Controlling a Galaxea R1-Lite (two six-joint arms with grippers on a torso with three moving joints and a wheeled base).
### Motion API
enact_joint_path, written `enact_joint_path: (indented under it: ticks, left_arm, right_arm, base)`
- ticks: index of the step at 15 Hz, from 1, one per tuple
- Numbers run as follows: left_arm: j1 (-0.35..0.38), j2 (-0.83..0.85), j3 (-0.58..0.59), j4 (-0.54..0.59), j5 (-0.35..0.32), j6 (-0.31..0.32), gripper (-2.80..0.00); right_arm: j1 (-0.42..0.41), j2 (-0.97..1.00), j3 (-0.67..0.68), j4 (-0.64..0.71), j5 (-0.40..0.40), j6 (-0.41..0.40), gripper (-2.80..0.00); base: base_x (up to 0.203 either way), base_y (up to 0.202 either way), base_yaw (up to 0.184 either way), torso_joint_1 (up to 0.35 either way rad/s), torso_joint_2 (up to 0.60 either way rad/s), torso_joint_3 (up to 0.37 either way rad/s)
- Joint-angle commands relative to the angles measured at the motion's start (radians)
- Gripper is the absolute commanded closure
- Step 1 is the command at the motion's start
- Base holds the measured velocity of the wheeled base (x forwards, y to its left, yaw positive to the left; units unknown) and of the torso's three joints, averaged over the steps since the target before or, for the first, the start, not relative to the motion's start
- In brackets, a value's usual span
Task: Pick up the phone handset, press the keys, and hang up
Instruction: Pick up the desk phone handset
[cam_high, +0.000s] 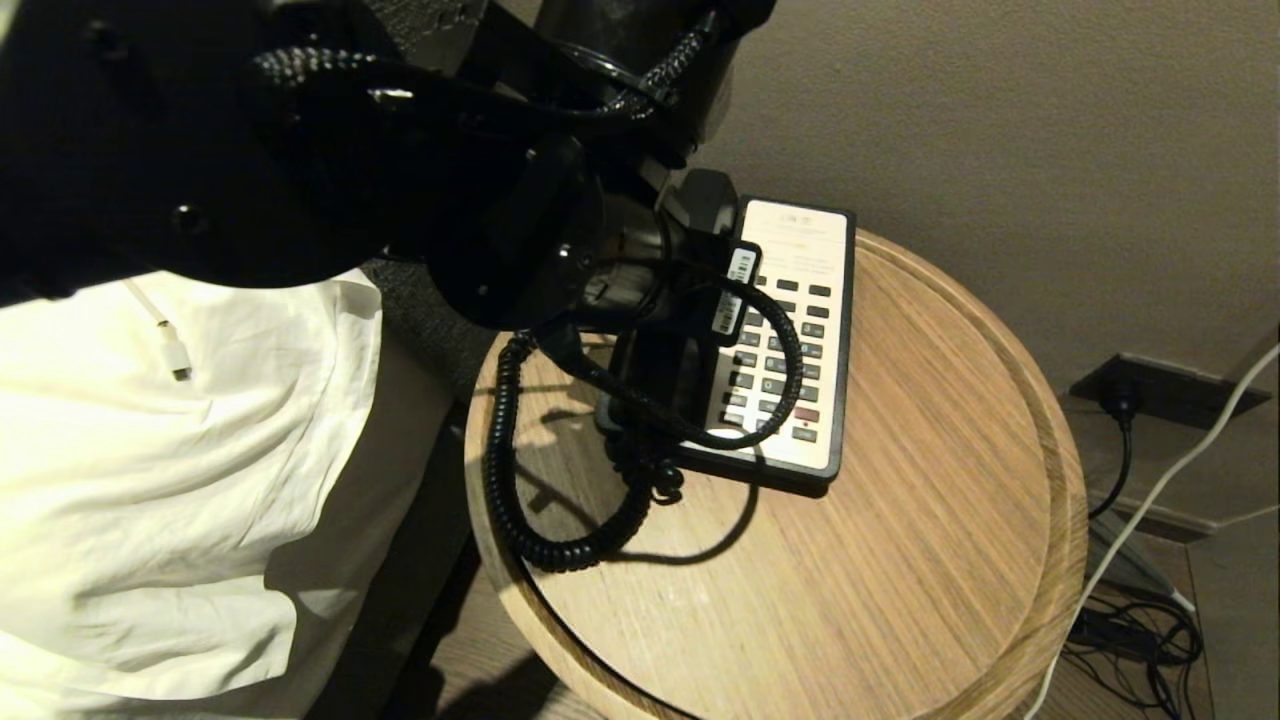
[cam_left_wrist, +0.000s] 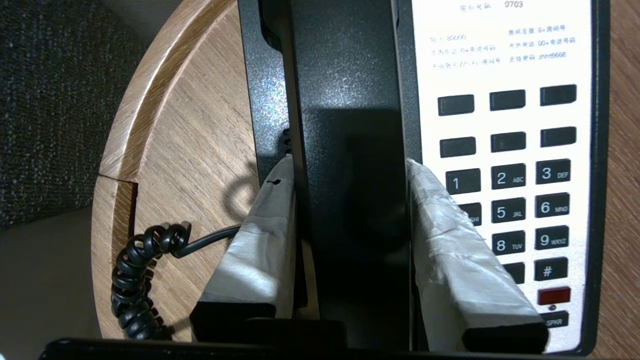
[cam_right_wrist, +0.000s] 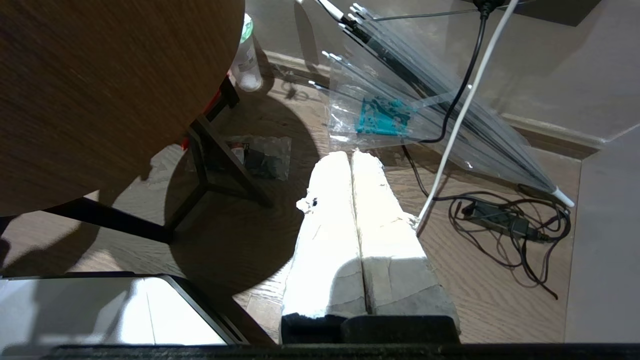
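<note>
The phone handset (cam_left_wrist: 345, 100) lies in its cradle on the black phone base (cam_left_wrist: 262, 75), left of the white faceplate. My left gripper (cam_left_wrist: 347, 167) reaches down over it, its taped fingers (cam_left_wrist: 440, 225) pressed against both long sides of the handset. In the head view my left arm (cam_high: 500, 230) covers most of the handset (cam_high: 705, 200). The keys (cam_left_wrist: 505, 210) lie in rows beside it, with a red button (cam_left_wrist: 554, 295) near the bottom. The coiled cord (cam_high: 510, 470) loops over the round wooden table (cam_high: 900, 560). My right gripper (cam_right_wrist: 352, 155) hangs shut over the floor beside the table.
A bed with a white sheet (cam_high: 180, 480) and a white cable plug (cam_high: 175, 358) is to the left. On the floor to the right are a wall socket (cam_high: 1120, 390), tangled cables (cam_right_wrist: 505, 225), a clear umbrella (cam_right_wrist: 425, 115), a bottle (cam_right_wrist: 246, 65) and the table legs (cam_right_wrist: 210, 165).
</note>
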Motion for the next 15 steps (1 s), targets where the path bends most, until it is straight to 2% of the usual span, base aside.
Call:
enact_joint_path:
  ticks: [1,15]
  left_arm:
    - [-0.001,0.0,0.0,0.004,0.003,-0.002,0.0]
    - [-0.015,-0.058,0.0,0.013,0.005,-0.002,0.0]
  right_arm:
    - [0.0,-0.002,0.0,0.001,0.0,-0.001,0.0]
    - [0.0,-0.002,0.0,0.001,0.0,-0.001,0.0]
  base:
    - [0.0,0.0,0.0,0.0,0.0,0.0]
    - [0.0,0.0,0.0,0.0,0.0,0.0]
